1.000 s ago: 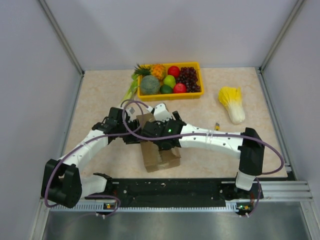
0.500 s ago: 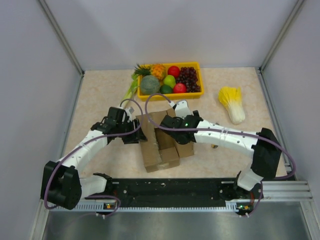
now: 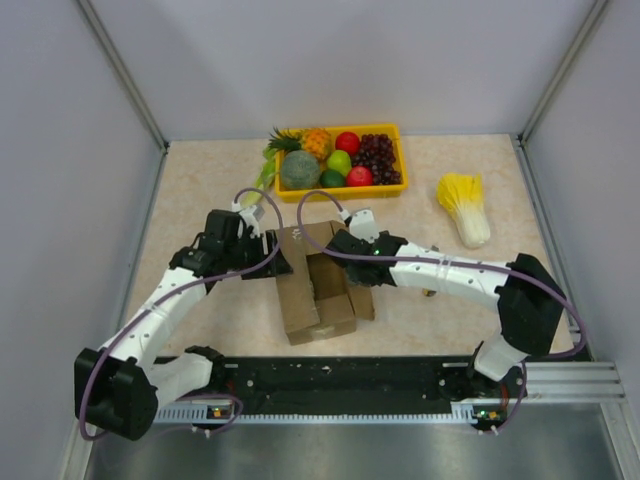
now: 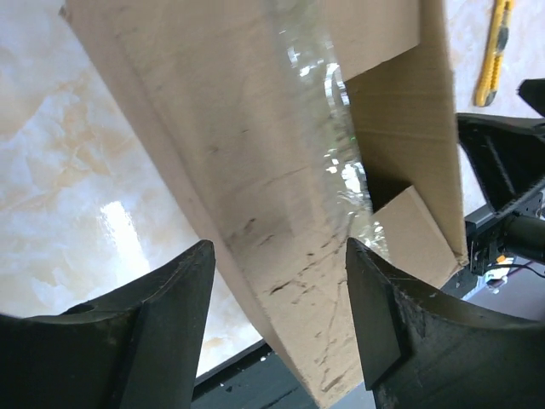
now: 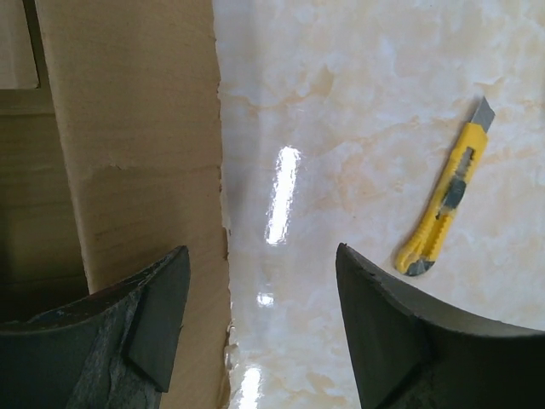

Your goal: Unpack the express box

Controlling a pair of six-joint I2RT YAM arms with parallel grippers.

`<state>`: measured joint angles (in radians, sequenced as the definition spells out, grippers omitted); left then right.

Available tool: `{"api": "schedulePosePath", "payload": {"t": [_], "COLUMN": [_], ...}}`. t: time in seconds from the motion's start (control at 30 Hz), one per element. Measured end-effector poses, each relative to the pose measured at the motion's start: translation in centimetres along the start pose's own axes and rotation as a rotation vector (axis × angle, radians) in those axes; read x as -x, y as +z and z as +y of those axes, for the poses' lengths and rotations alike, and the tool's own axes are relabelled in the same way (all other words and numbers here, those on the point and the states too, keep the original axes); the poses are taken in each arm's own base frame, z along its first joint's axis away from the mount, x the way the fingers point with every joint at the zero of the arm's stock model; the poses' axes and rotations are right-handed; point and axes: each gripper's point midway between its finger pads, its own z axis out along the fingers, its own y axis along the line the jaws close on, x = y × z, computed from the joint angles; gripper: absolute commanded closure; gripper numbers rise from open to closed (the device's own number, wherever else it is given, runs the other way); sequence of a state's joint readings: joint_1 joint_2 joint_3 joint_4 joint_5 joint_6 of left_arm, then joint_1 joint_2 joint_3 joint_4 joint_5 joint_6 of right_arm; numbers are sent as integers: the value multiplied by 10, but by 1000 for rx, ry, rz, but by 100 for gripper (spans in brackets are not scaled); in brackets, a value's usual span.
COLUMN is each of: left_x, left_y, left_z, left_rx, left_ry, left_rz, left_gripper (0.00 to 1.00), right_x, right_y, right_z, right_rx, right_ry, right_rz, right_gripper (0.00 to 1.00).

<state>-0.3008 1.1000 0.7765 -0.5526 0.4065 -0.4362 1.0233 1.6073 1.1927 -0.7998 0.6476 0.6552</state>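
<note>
The express box [image 3: 298, 300] is a brown carton in the middle of the table, its top flaps spread and its dark inside showing. In the left wrist view a taped flap [image 4: 255, 170] runs between the fingers of my left gripper [image 4: 277, 294]; the jaws stand apart with a gap beside the cardboard. From above, the left gripper [image 3: 282, 258] is at the box's far left corner. My right gripper [image 3: 338, 240] is at the far right flap. It is open [image 5: 264, 298], one finger [image 5: 157, 315] over the flap [image 5: 128, 145] and the other over bare table.
A yellow utility knife [image 5: 447, 200] lies on the table right of the box, also seen from the left wrist [image 4: 494, 51]. A yellow tray [image 3: 392, 130] of fruit stands at the back. A napa cabbage [image 3: 465, 208] lies at the right. Walls close in on both sides.
The right arm has come down to the box's far right flap, and the flaps now lie spread. The left gripper's jaws have widened and it has shifted slightly to the far left.
</note>
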Motion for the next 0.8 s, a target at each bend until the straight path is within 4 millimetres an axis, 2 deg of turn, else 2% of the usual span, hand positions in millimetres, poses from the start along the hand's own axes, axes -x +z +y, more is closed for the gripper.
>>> {"api": "schedulePosePath", "payload": {"t": [0.17, 0.33, 0.43, 0.47, 0.57, 0.7, 0.8], "left_x": [13, 21, 23, 23, 24, 25, 25], "left_y": [-15, -23, -25, -25, -26, -26, -26], "left_z": [-10, -13, -13, -12, -11, -11, -11], "left_rx": [-22, -19, -13, -9, -2, 4, 5], "left_ry": [57, 80, 83, 83, 80, 73, 72], "left_rz": [-73, -123, -136, -139, -146, -151, -152], "left_gripper": [32, 32, 32, 32, 32, 32, 29], "right_x": [11, 44, 63, 67, 69, 69, 69], "right_y": [-8, -41, -60, -64, -68, -70, -67], "right_z": [5, 0, 2, 4, 13, 22, 29], "right_rx": [52, 147, 221, 243, 299, 344, 363], "right_ry": [23, 87, 107, 101, 73, 57, 51], "right_rz": [-32, -144, -207, -219, -226, -224, -216], "right_gripper": [32, 32, 43, 53, 66, 64, 52]}}
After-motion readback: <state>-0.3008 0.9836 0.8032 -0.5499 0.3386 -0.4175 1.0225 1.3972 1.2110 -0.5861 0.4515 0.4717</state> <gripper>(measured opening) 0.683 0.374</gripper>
